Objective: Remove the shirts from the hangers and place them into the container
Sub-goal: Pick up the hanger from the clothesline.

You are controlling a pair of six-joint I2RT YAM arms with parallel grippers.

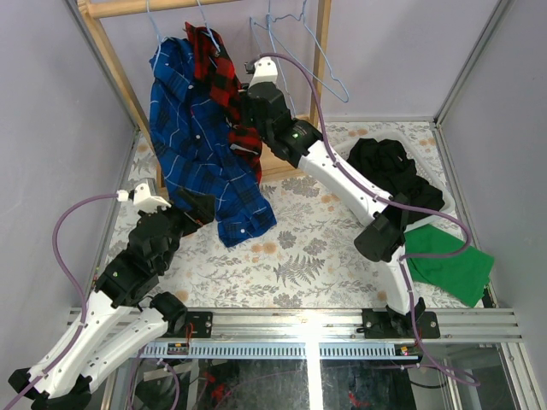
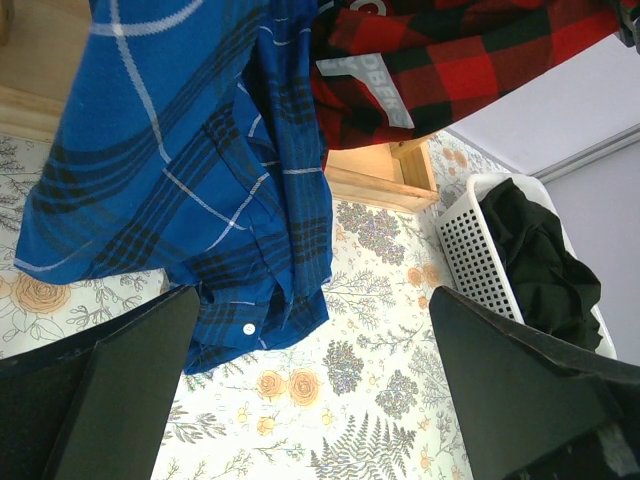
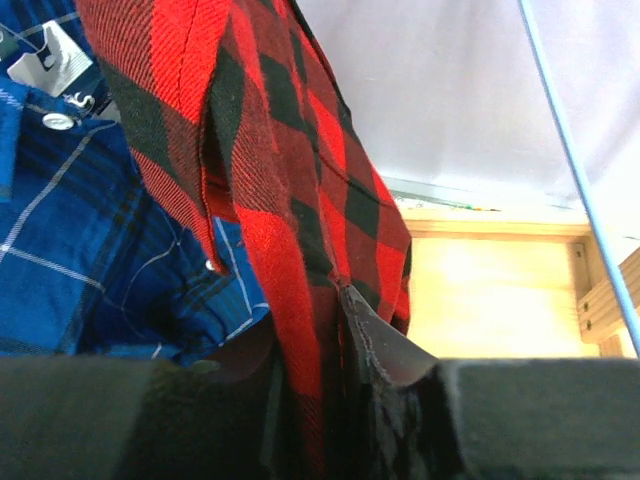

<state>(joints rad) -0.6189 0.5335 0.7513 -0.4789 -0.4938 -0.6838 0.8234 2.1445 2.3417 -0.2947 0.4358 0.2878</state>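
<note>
A blue plaid shirt hangs from the rack on a light-blue hanger, its hem reaching the table. Beside it hangs the red-and-black plaid shirt. My right gripper is shut on this red shirt's lower edge; in the right wrist view the red cloth runs down between the fingers. My left gripper stands open and empty over the table, just below the blue shirt's hem. The white lattice container at the right holds black shirts. Empty hangers hang on the rail.
The wooden rack frame and its base stand at the back. A flat green cloth lies at the front right by the right arm. Grey walls close in both sides.
</note>
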